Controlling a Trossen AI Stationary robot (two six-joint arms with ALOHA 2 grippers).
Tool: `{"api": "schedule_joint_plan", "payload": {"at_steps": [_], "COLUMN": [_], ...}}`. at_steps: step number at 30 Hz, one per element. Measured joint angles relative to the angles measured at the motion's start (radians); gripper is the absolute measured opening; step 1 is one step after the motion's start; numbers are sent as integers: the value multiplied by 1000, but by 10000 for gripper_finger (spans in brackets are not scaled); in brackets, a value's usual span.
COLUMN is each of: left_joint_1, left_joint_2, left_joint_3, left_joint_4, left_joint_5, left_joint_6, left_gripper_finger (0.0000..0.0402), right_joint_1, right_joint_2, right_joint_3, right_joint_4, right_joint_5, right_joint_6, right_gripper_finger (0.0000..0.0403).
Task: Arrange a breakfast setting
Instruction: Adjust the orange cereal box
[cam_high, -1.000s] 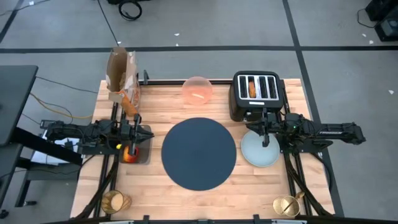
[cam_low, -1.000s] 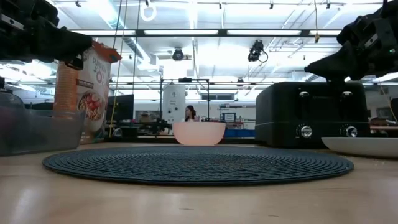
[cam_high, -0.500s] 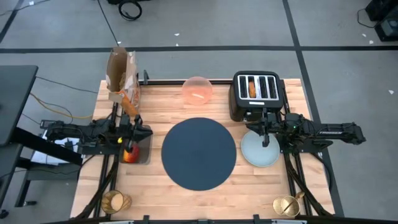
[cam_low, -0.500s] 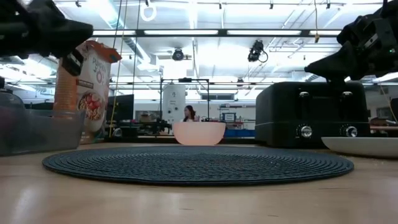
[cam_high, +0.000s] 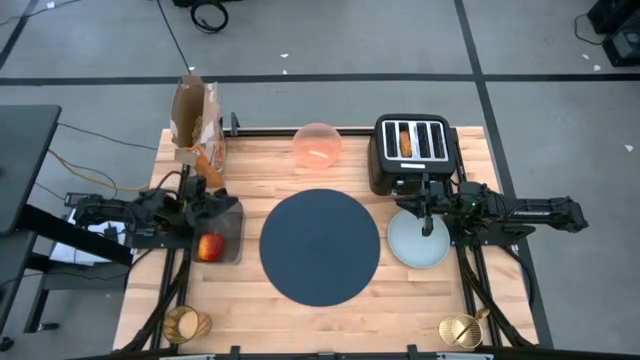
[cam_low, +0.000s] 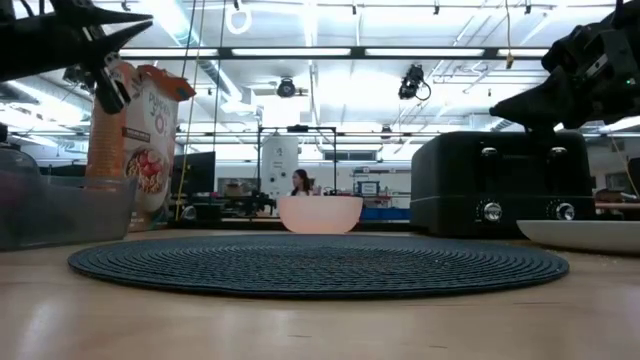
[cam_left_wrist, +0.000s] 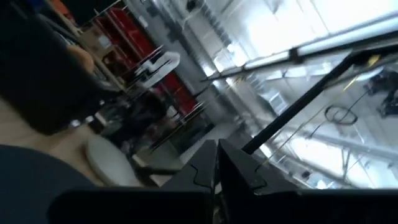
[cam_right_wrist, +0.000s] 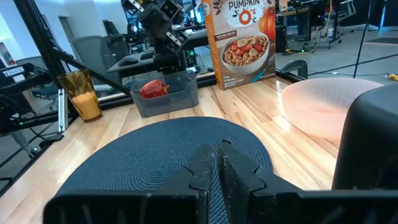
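The round navy placemat lies mid-table. The pink bowl stands behind it, and the pale plate rests at its right. The bagel sticks up from a slot of the black toaster. The red apple lies in a grey tray at the left. The amber cup stands at the near left corner. My left gripper is shut and tipped upward above the tray's far end, holding nothing. My right gripper is shut and level above the plate's far edge.
A cereal box stands at the far left corner. A gold utensil lies at the near right corner. Bare wood shows along the near edge between cup and utensil. A person shows far off in the room behind.
My left gripper has risen a little over the tray, tipped its fingers upward and rolled about its own axis. The apple, partly covered by the arm before, now shows whole in the tray.
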Motion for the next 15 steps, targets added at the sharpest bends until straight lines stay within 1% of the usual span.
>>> {"api": "schedule_joint_plan", "payload": {"at_steps": [4,8,12,15], "left_joint_1": [0,-1,-5,-31], "left_joint_2": [2,44,129,220], "left_joint_3": [0,7,78,144], "left_joint_4": [33,147,155,149], "left_joint_5": [-57,-61,-13,19], "left_joint_6": [-36,-3,58,78], "left_gripper_finger": [8,7,7,6], "right_joint_1": [0,0,0,0], "right_joint_2": [0,0,0,0], "right_joint_3": [0,0,0,0], "right_joint_4": [0,0,0,0], "right_joint_5": [0,0,0,0], "right_joint_6": [0,0,0,0], "right_gripper_finger": [35,35,35,35]}}
